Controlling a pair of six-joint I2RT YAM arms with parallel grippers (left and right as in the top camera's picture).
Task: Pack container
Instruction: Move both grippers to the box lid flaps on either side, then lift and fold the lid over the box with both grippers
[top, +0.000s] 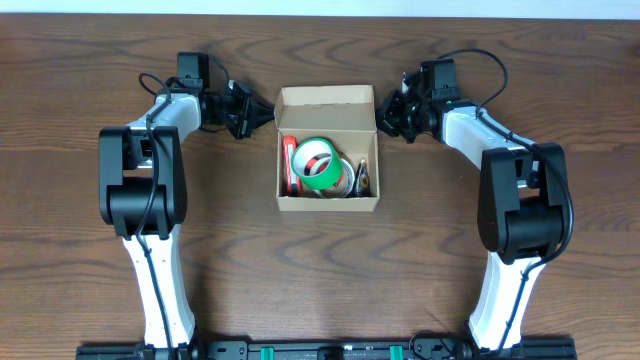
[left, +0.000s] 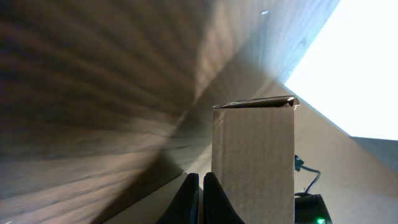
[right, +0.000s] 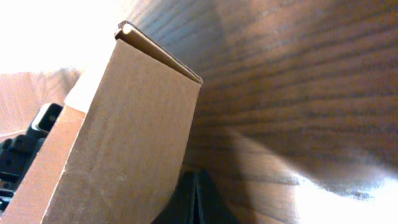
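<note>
You are at the closing step: the container (top: 328, 203) sits mid-counter (top: 320, 285) between the two arms, open-topped, with a green tape roll (top: 318, 160), a red item (top: 289, 165) and other small goods inside. By the look of it the packing is done and the flap lid (top: 326, 97), standing up at the far edge, is unshut. Your next move likely calls for getting behind that flap and pushing it forward and down over the contents without shoving the box. The left jaws are pressed together and hold nothing, poised just beside the box's far left corner. The right jaws are likewise together and empty, just beside the far right corner. Whether either touches the cardboard, you cannot tell.
</note>
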